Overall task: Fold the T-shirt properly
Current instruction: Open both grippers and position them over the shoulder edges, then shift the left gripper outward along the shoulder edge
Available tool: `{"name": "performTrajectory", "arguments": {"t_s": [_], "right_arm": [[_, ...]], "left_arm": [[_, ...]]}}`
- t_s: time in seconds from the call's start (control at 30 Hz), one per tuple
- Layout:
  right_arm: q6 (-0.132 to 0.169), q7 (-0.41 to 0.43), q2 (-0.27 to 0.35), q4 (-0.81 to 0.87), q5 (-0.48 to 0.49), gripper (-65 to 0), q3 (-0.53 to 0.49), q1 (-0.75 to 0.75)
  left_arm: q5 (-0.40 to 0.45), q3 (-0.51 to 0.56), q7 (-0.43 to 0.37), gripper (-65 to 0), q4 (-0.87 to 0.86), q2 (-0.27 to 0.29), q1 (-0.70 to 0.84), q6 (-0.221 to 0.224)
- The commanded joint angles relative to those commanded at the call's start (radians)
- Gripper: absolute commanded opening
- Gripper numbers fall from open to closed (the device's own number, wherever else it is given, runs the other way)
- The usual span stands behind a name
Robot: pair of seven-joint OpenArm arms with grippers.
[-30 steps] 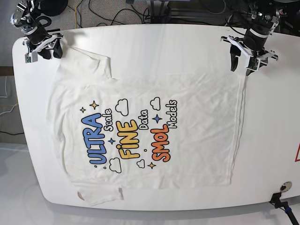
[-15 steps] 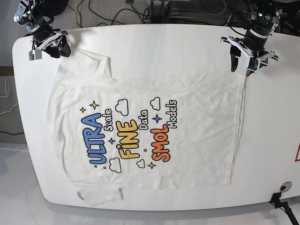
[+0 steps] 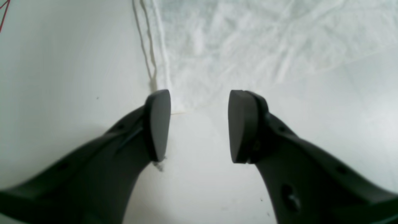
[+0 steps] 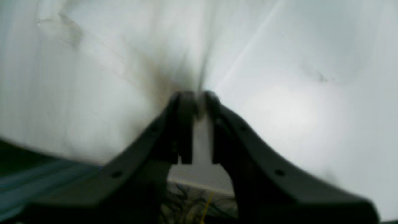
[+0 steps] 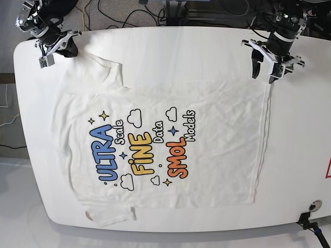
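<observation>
The white T-shirt (image 5: 155,139) lies flat on the table, print up, with its sleeves at the left of the base view and its hem at the right. My left gripper (image 5: 264,74) hovers open at the hem's far corner. In the left wrist view its open fingers (image 3: 199,124) straddle that corner of the T-shirt (image 3: 248,46), with nothing between them. My right gripper (image 5: 66,50) is at the far sleeve. In the blurred right wrist view the gripper (image 4: 196,102) is shut, and the edge of the T-shirt (image 4: 77,77) runs straight into its tips.
The white table (image 5: 170,51) ends in rounded corners. Cables (image 5: 119,15) lie on the floor behind the far edge. A red mark (image 5: 328,170) sits at the right edge. A black clamp (image 5: 310,219) is at the near right corner.
The right arm has moved to the right and turned at the sleeve. The left gripper has stayed open over the hem corner. The shirt lies as before.
</observation>
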Motion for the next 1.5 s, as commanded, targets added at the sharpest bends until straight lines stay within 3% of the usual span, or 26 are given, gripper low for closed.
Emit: {"name": "performTrajectory", "arguments": {"t_s": [0.3,0.5,0.63,0.87,0.9,1.07,1.3,1.5], "right_arm": [[0.000,-0.007,0.001,-0.003,0.006,-56.1,-0.002,0.023],[0.000,-0.009,0.002,-0.003,0.008,-56.5,-0.002,0.021],[0.000,-0.015,0.004,0.002,0.012,-56.5,-0.001,0.024],[0.000,-0.027,0.003,0.002,0.016,-56.8,-0.001,0.032],[0.000,0.006,0.009,0.008,0.013,-56.7,-0.001,0.025],[0.000,0.015,0.014,0.006,0.011,-56.6,0.001,0.023],[0.000,0.014,0.018,0.007,0.006,-56.0,0.000,0.021],[0.000,0.015,0.019,0.010,0.001,-55.5,-0.001,0.017]], "left_arm": [[-0.020,-0.025,0.023,-35.9,-0.006,0.018,0.005,-0.004],[-0.067,-0.041,0.050,-37.1,-0.051,0.096,-0.033,-0.012],[-0.113,-0.043,0.082,-38.2,-0.053,0.113,-0.036,-0.021],[-0.173,-0.041,0.099,-41.9,-0.077,0.099,-0.044,-0.028],[-0.137,-0.040,0.082,-37.8,-0.054,0.106,-0.045,-0.004],[-0.144,-0.055,0.092,-37.3,-0.067,0.088,-0.074,0.022],[-0.241,-0.146,0.119,-37.0,-0.087,0.033,-0.123,0.014],[-0.292,-0.239,0.149,-35.9,-0.168,0.020,-0.163,0.002]]}}
